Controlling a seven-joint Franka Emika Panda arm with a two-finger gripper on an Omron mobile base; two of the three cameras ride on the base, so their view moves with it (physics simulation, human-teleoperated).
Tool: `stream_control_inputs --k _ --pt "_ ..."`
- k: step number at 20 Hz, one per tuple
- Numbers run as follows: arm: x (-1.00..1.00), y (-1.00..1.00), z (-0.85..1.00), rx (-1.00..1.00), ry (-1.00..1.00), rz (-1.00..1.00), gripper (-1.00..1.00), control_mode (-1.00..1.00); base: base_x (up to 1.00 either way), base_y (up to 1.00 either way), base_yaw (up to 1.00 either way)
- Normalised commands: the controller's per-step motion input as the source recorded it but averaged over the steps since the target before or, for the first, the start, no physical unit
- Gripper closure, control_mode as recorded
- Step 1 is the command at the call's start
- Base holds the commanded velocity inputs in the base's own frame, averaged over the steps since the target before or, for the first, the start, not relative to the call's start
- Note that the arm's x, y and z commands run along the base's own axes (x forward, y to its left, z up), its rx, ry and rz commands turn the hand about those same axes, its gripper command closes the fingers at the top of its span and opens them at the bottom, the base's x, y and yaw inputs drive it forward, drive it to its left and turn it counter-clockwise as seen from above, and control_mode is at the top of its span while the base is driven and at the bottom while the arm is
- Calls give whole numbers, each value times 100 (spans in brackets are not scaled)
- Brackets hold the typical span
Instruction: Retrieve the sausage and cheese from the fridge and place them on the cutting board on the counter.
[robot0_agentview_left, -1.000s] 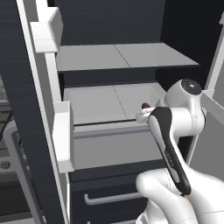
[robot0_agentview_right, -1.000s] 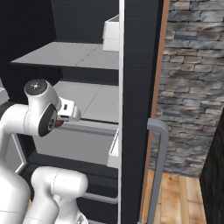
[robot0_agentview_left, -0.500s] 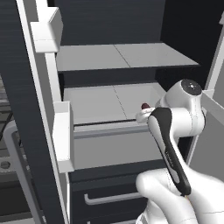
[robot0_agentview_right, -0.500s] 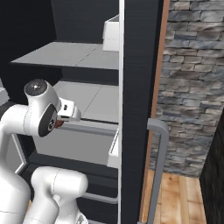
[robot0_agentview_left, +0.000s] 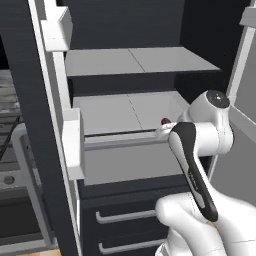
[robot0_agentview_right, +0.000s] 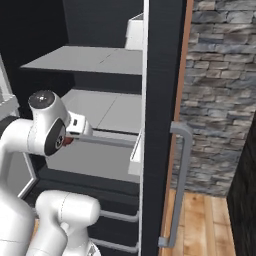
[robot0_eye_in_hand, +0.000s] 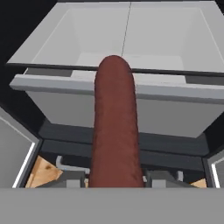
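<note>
Hand view has the sausage (robot0_eye_in_hand: 114, 127) dead centre, a dark red cylinder running from six o'clock up to twelve, pinched at its base between the nearly closed gripper (robot0_eye_in_hand: 115, 178) fingers. Beyond it sits the fridge (robot0_eye_in_hand: 131, 35) drawer, light grey, nothing visible inside. The base has backed away from the fridge a little since a second ago. At three o'clock in the right base view, the open fridge door's silver handle (robot0_agentview_right: 181, 185) stands close.

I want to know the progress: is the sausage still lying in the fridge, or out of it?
Out. The sausage is held between the fingers, in front of the fridge shelf.
</note>
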Motion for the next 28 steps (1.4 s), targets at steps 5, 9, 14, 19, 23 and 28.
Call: stream_control_inputs --k 5,9,14,19,23,28 --pt "0 0 0 0 0 0 100 100 -89 10 -2" --pt "0 0 0 0 0 0 100 100 -93 15 -1" --pt "0 0 0 0 0 0 100 100 -92 12 6" --pt "0 0 0 0 0 0 100 100 -47 13 71" --pt "0 0 0 0 0 0 100 100 -10 14 100" --pt "0 0 0 0 0 0 100 100 -11 13 100"
